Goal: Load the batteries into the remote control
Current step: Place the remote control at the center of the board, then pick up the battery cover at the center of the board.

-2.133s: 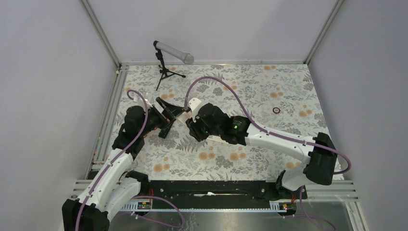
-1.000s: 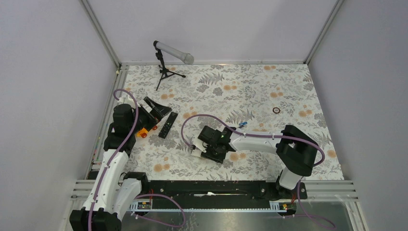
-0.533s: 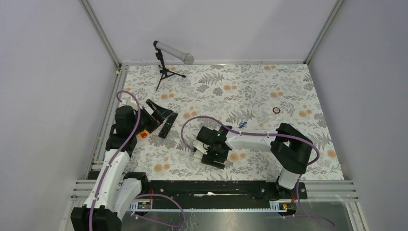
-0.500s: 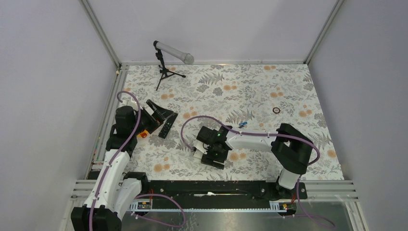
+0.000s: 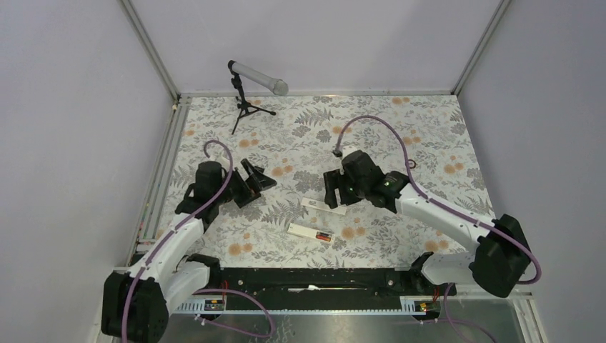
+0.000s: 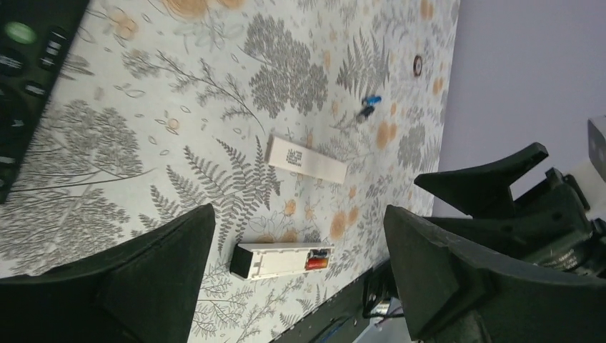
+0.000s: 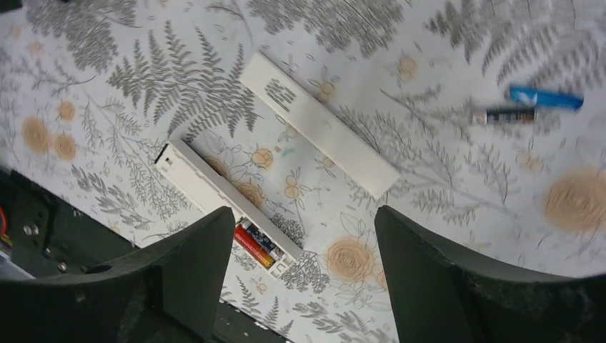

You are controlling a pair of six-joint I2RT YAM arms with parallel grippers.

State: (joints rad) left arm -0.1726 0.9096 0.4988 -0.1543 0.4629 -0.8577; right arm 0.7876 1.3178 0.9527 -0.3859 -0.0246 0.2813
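Two batteries [image 7: 254, 244], one red and one black, are seen seated in the open compartment at one end of the white remote control [image 7: 214, 191], which lies on the table [image 7: 443, 186] near its front edge. The loading is judged largely done. The battery cover [image 7: 318, 134], laid just beside the remote, is not yet refitted. Two loose batteries [image 7: 545, 98] lie well apart from it. The left gripper [image 6: 299, 214] and right gripper [image 7: 304, 214] are both spread, holding nothing. Printing on the cover cannot be read.
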